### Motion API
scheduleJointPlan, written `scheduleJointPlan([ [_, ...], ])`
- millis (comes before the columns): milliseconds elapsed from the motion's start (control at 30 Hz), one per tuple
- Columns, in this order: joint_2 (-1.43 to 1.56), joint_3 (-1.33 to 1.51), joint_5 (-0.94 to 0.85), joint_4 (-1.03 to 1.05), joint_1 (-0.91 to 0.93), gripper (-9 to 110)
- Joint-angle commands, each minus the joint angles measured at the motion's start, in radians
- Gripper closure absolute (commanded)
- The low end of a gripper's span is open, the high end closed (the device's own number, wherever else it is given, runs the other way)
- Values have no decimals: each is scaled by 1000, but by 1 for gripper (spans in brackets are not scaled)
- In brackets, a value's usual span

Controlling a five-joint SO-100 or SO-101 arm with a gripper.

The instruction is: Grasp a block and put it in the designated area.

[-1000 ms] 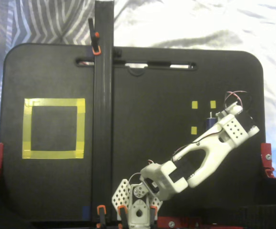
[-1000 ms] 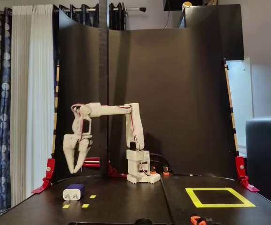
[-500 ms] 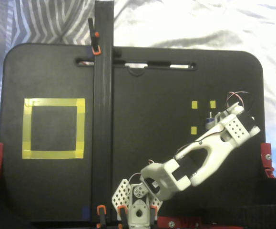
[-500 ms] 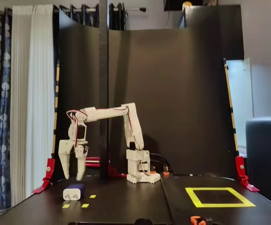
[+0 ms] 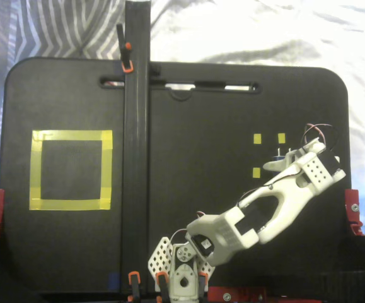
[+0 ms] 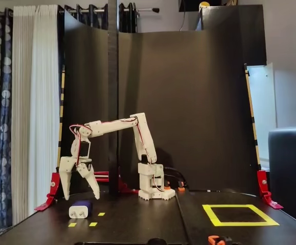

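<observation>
Block (image 6: 80, 209): small, dark blue, rounded, with a pale end face towards the side camera. It lies flat on the tabletop (image 6: 137, 219) among small yellow tape squares (image 6: 93, 224). I judge it light, rigid and smooth-skinned, likely hard plastic, so somewhat slippery but not fragile. I would take it across its two long flat flanks, near mid-length, well away from the pronged end, where the fingers could skate off.

Hand (image 6: 81, 196): empty, jaws spread wide in an inverted V. The tips hang just above the block, one to either side of it in the side view, neither touching it.

Area (image 6: 240, 215): square of yellow tape, far across the tabletop from the block, on the other side of the arm's base. Nothing lies inside it.

Side view, what it alone gives me: the gap between fingertips and block, the jaw spread, and the block's full outline. It cannot tell me how far the hand sits fore or aft of the block.

Top view, what it alone gives me: the layout. The area (image 5: 72, 169) is at far left, the tape squares (image 5: 257, 139) at right, and a dark flat strip lies between. Here the arm covers nearly all of the block (image 5: 277, 158), leaving only a sliver and a silvery glint beside the hand (image 5: 282, 161). I cannot read the block's orientation from it.
</observation>
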Motion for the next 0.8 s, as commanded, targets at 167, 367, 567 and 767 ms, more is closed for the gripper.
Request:
scheduleJointPlan([
  [167, -58, -35, 2, -8, 3, 61],
  [367, -97, -35, -3, -15, -2, 61],
  [567, -110, -34, -5, -15, -8, 61],
  [767, -115, -34, -12, -15, -8, 65],
])
